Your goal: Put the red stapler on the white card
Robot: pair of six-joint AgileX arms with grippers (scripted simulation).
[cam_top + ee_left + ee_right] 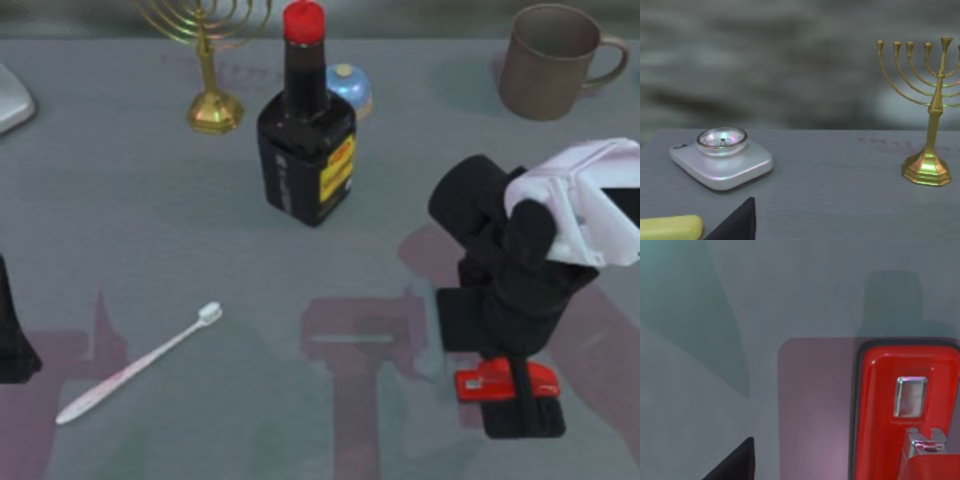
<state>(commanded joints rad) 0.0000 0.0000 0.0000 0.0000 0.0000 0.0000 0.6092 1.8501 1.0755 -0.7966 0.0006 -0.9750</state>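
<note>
The right pincer [512, 385] stands over the red stapler [505, 381] near the counter [150, 230]'s right front, its black fingers hiding much of the glossy body; whether they grip it cannot be told. No white card can be made out. The sauce bottle [306, 140]'s yellow label is unreadable. The left pincer [12, 345] sits parked at the left edge, mostly cut off.
</note>
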